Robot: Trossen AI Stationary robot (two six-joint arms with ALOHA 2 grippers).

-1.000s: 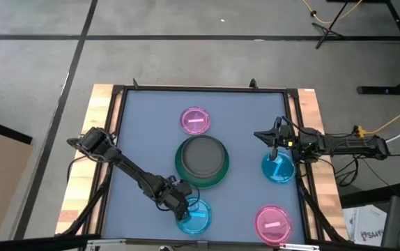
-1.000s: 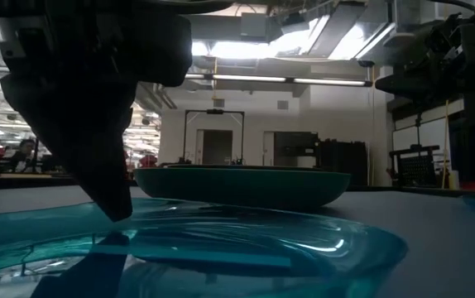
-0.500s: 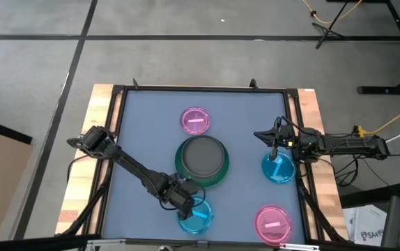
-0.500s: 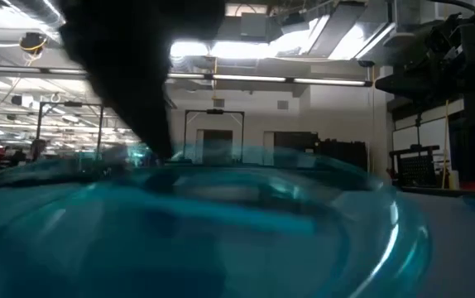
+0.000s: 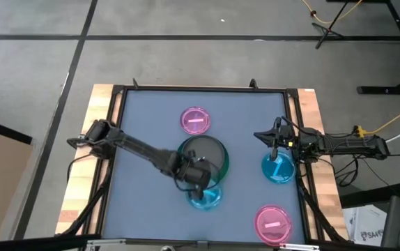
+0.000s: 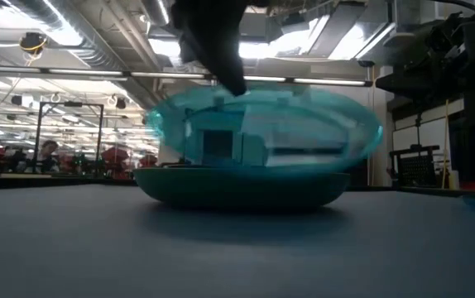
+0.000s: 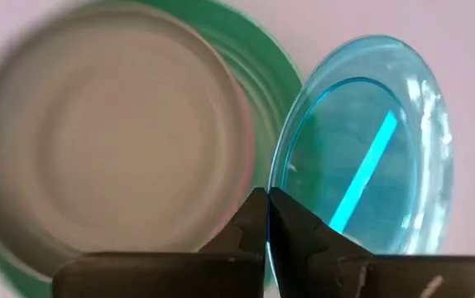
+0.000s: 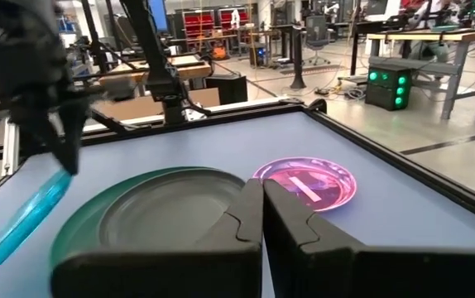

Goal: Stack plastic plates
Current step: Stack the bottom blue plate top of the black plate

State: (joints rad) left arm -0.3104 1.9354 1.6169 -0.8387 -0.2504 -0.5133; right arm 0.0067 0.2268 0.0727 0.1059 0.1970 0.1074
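grey-blue table [image 5: 144,202], translucent blue plate [image 5: 205,197] lifted, tilted

Overhead and table-level cameras both frame the dark green plate [image 5: 219,169], wrist cameras closer.

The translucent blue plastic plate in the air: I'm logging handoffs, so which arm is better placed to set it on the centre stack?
Left. The left gripper already grips the translucent blue plastic plate beside the dark grey plate on the large dark green plate. The right gripper waits shut at the table's right edge.
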